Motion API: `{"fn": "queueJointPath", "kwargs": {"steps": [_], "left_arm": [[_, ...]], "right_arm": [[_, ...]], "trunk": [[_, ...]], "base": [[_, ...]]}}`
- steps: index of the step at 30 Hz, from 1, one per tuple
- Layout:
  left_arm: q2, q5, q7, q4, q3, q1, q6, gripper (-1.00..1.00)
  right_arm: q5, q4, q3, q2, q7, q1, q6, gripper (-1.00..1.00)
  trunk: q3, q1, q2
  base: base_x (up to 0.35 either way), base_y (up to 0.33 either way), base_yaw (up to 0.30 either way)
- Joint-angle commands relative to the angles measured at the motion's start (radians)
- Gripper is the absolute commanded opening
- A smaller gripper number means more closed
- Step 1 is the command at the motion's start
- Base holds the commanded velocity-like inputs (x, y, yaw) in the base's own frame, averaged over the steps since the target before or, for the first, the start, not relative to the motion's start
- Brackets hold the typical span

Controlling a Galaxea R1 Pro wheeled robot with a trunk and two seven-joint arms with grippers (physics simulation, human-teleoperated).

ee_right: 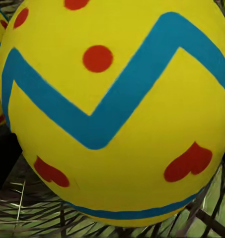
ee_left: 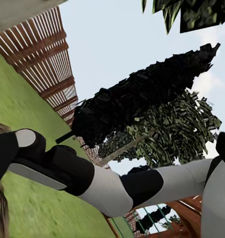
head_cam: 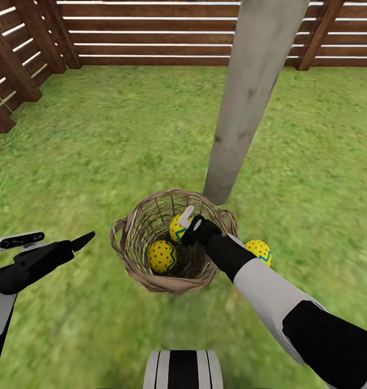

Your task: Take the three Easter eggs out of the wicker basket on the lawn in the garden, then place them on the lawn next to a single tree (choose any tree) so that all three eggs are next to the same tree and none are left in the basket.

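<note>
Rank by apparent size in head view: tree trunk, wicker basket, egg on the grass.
1. tree trunk: largest, spans the frame's top half.
2. wicker basket.
3. egg on the grass: smallest, partly hidden by the right arm.

Open woven-twig wicker basket (head_cam: pixel 130 258), smooth matt eggs (head_cam: pixel 161 256), slatted wooden fence (head_cam: pixel 151 32)

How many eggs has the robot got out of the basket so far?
One egg already lies on the lawn beside the wicker basket, near the tree trunk. The right claw is reaching into the basket at a second egg; I cannot tell if it grips yet. A third egg waits inside.
</note>
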Motion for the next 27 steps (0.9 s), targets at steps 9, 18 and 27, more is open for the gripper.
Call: {"fn": "queueJointPath", "kwargs": {"steps": [9, 18, 27], "left_arm": [[0.002, -0.002, -0.004, 0.005, 0.000, 0.000, 0.011, 1.00], [0.001, -0.003, -0.004, 0.007, 0.000, 0.000, 0.012, 1.00], [0.003, 0.003, -0.004, 0.047, 0.003, 0.028, 0.014, 1.00]], "right_arm": [[0.007, -0.005, -0.063, -0.002, 0.016, 0.000, 0.091, -1.00], [0.005, -0.397, -0.171, -0.045, 0.417, 0.039, 0.344, -1.00], [0.003, -0.431, -0.269, -0.038, 0.521, 0.041, 0.346, -1.00]], "trunk": [[0.034, -0.004, 0.002], [0.069, -0.008, 0.004], [0.081, -0.010, 0.005]], "base": [[-0.139, 0.000, 0.000], [-0.057, 0.000, 0.000], [-0.035, 0.000, 0.000]]}}
